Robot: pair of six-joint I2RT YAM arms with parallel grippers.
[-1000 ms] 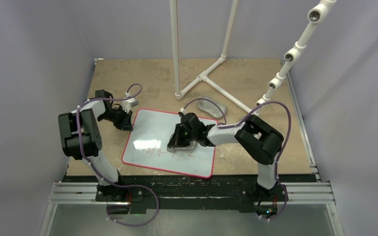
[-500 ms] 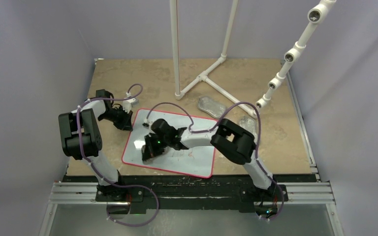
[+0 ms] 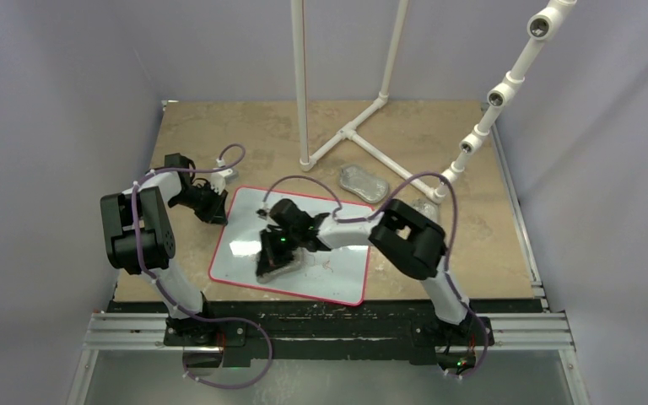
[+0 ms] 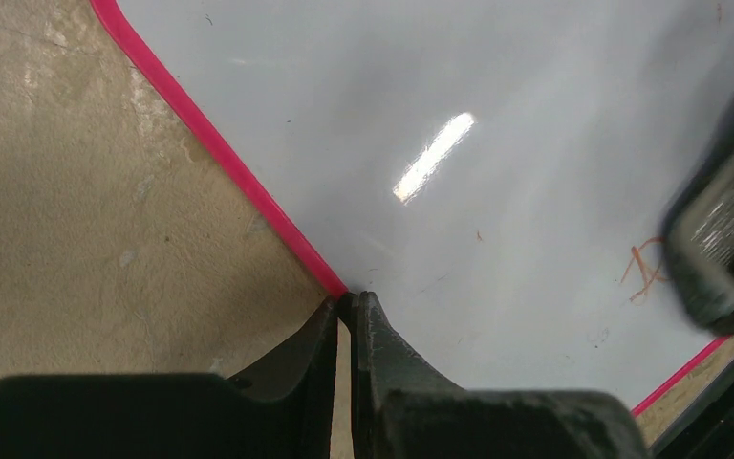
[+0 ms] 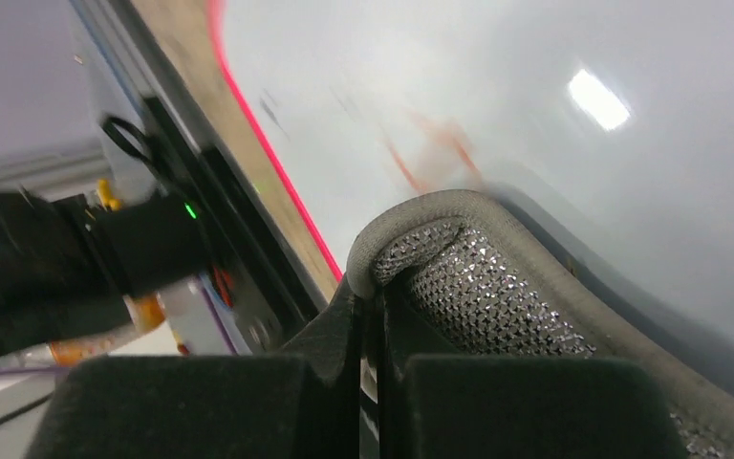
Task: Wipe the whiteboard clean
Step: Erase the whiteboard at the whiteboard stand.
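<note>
Looking down, you find the whiteboard (image 3: 346, 283) flat on the tan table (image 3: 439, 143), its long axis running 9 to 3 o'clock with the right end dipped toward 4. It is glossy, round-cornered and thinly red-rimmed. Your right gripper (image 3: 274, 253) pinches a silvery mesh pad (image 5: 478, 277), dark-edged, against the board. Your left gripper (image 4: 349, 304) has its fingers pressed together at the rim around 10 o'clock, and may be nipping it.

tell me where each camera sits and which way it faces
top external: above and behind, looking down; left arm and right arm show.
left wrist: on the left arm, looking down at the whiteboard rim; left gripper shut.
right wrist: low over the board, facing its near edge; right gripper shut on the pad.
shared: both wrist views show red scribbles.
</note>
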